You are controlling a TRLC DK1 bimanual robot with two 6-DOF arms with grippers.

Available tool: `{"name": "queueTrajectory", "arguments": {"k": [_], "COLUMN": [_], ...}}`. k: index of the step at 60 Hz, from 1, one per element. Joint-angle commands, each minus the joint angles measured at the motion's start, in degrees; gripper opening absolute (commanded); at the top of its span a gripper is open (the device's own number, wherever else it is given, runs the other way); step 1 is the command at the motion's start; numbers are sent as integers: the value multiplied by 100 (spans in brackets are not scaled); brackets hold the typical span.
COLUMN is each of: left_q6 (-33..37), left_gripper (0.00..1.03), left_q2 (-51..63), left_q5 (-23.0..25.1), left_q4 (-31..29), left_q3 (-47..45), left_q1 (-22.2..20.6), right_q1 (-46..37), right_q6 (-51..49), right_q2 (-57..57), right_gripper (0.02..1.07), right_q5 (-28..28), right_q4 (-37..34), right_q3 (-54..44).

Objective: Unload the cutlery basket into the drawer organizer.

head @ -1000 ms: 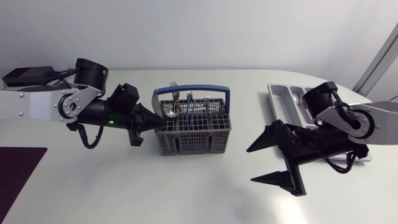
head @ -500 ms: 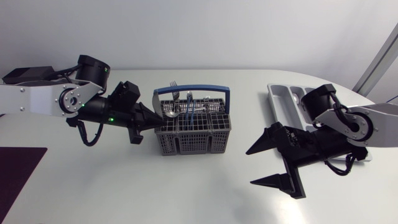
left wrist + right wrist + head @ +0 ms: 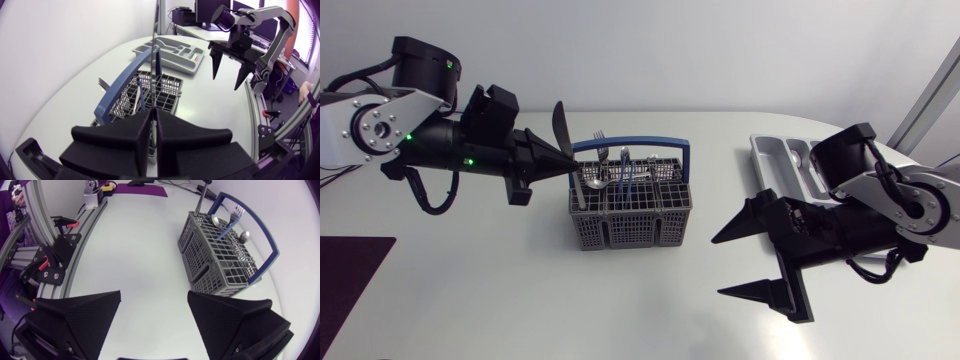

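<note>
Jaws of my left gripper are pressed together on a knife, one finger on each flat side. In the left wrist view only a thin sliver of metal shows between them. The knife stands nearly upright. Its dark upper end rises above the gripper, and its silver lower end reaches down into the cutlery basket at the corner nearest my left arm.

The basket is grey mesh with a blue hoop handle, and it stands on the white table just ahead of the left gripper. More cutlery stands in its rear compartments: a fork with tines up, a spoon beside it, and a few blue-handled pieces I cannot identify.

My right gripper is spread wide with nothing between its fingers. It hangs over bare tabletop, well apart from the basket, with its fingertips pointing toward it. In the right wrist view the basket sits ahead of the open fingers, handle arched over it.

The drawer organizer is a grey compartmented tray lying flat at the table's far right corner, behind my right arm, which covers part of it. I cannot tell what its compartments contain.

A dark purple mat lies at the table's left edge.
</note>
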Motion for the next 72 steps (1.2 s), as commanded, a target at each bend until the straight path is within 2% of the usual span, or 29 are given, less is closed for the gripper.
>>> {"name": "queueTrajectory", "arguments": {"k": [1,18,48,60,66,72], "left_q6": [-279,-762,-683,-885,-1166,-1325], "left_gripper": [3,3,3,3,3,3], "left_q2": [-223,-504,-170,-258,-407,-530], "left_q5": [129,120,41,-187,-381,-486], "left_q4": [-57,-128,-5,487,1032,1270], "left_q3": [302,513,311,-296,-709,-928], "left_q1": [21,4,48,-23,-67,-76], "right_q1": [94,314,349,490,745,1061], "right_q6": [304,1008,1008,1192,1579,2053], "right_q2": [-185,-387,-580,-545,-431,-194], "right_gripper": [98,98,98,98,98,98], "right_q5": [1,1,54,212,432,766], "right_q4": [12,337,433,706,1189,1778], "right_q3": [-8,115,-158,-281,-351,-360]}}
